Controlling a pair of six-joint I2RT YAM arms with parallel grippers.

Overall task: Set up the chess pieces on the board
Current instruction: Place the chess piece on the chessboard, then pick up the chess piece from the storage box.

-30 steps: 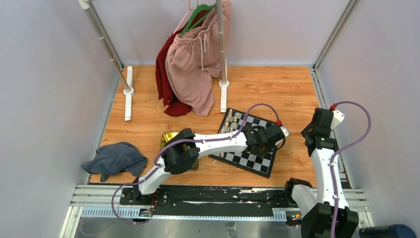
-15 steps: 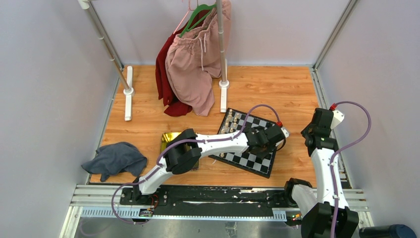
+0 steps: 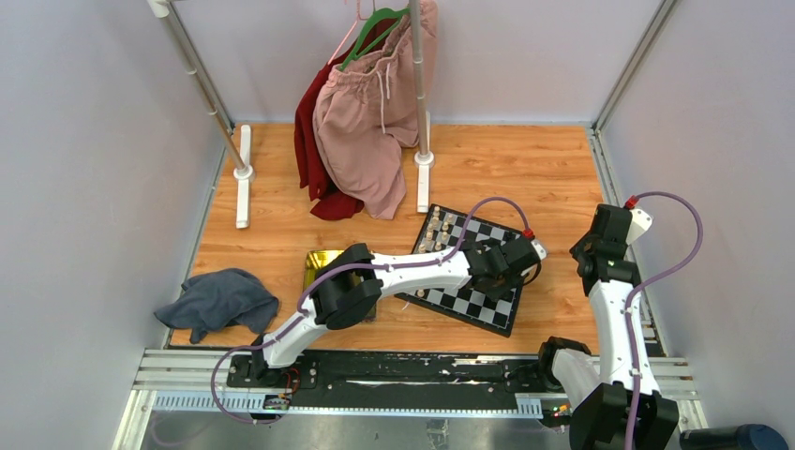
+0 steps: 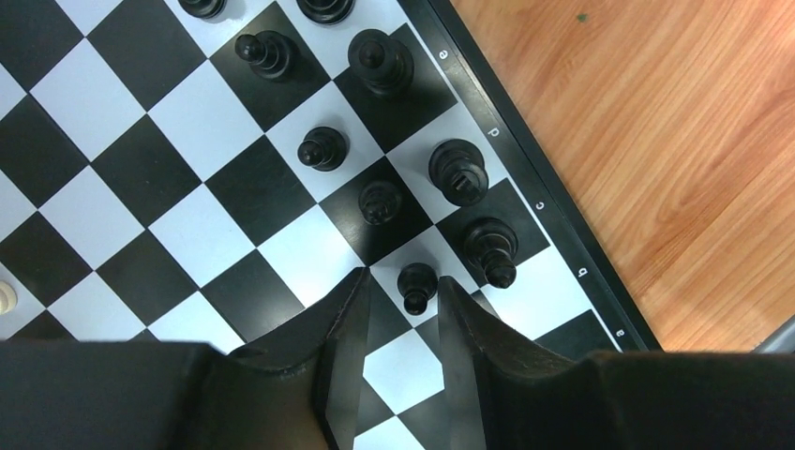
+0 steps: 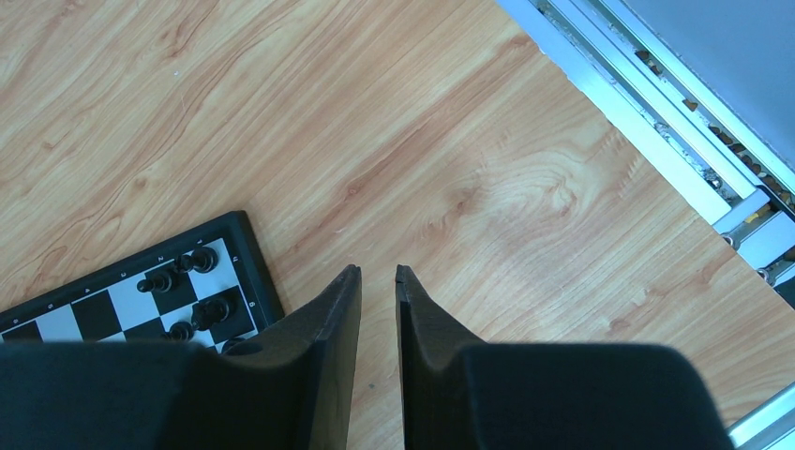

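The board (image 3: 469,302) lies on the wooden floor, right of centre. My left gripper (image 3: 514,265) hangs low over its right edge. In the left wrist view the left gripper (image 4: 401,279) is open. A small black pawn (image 4: 416,284) stands on a light square between its fingertips, close to the right finger (image 4: 459,309) and apart from the left one. Several more black chess pieces (image 4: 457,170) stand on the board (image 4: 197,122) along that edge. My right gripper (image 5: 377,270) hovers over bare wood beside the board's corner (image 5: 239,272), its jaws slightly apart with nothing between them.
Cream pieces (image 3: 436,230) line the board's far-left side. A yellow-green tray (image 3: 323,262) sits partly under my left arm. A grey cloth (image 3: 217,300) lies at the left. A garment rack with pink and red clothes (image 3: 370,122) stands behind the board. A metal rail (image 5: 656,122) borders the floor.
The left gripper's jaws have parted and let go of the black pawn, which now stands on the board. Neither arm has visibly shifted.
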